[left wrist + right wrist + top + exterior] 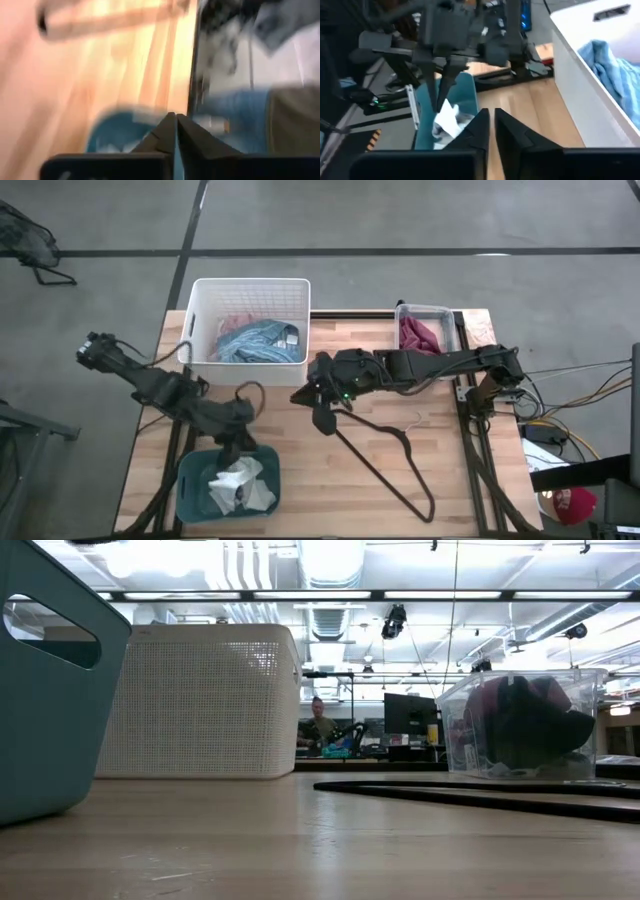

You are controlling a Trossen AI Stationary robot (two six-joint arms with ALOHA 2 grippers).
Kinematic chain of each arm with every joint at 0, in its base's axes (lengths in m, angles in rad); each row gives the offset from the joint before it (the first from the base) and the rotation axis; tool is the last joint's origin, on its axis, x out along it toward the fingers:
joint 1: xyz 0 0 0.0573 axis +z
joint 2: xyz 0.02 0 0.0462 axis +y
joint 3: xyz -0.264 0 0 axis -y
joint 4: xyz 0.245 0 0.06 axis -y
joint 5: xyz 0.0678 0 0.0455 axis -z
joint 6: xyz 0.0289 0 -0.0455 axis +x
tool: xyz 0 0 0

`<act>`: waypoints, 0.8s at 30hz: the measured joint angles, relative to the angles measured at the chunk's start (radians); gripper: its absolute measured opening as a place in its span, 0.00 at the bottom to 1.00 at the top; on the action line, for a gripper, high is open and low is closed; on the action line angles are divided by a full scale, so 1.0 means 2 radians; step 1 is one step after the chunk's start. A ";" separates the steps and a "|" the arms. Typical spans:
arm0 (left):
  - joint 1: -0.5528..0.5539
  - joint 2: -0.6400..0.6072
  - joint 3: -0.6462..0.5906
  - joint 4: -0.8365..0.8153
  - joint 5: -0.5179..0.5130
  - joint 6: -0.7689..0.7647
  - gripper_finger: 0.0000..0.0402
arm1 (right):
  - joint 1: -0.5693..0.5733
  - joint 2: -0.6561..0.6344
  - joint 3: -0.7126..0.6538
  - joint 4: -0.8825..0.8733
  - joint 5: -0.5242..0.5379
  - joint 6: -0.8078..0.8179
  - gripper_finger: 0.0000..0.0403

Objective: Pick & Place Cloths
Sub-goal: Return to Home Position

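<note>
Blue (255, 340) and pink (235, 323) cloths lie in the white basket (250, 283) at the far side. A maroon cloth (420, 335) fills the clear box (456, 330) at the far right. White and grey cloths (240, 483) lie crumpled in the teal bin (190, 500) at the near left. My left gripper (238, 446) hangs shut over that bin's far rim, fingers (440, 102) slanting down well above the white cloth (447, 117), with nothing between them (175, 117). My right gripper (320, 418) is shut over the table's middle, holding nothing (490, 114).
A thin black wire hanger (385, 465) lies flat on the wood right of centre, one corner close under my right gripper; it also crosses the low view (480, 795). Bare tabletop lies between the teal bin and the hanger. A person sits far behind the table (318, 725).
</note>
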 joint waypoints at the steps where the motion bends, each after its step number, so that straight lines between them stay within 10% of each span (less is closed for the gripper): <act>1: 0.000 -0.007 -0.002 0.021 -0.026 0.008 0.03 | -0.002 0.000 0.000 0.007 -0.008 -0.002 0.05; 10: -0.013 -0.094 -0.009 0.087 -0.259 0.066 0.02 | -0.007 -0.011 -0.001 0.014 -0.011 -0.018 0.02; 19: -0.014 -0.190 -0.011 -0.099 -0.238 0.110 0.05 | -0.020 -0.048 -0.001 -0.062 0.031 -0.062 0.02; 24: -0.014 -0.211 -0.047 -0.073 -0.268 0.182 0.06 | -0.020 -0.062 -0.001 -0.080 0.032 -0.057 0.02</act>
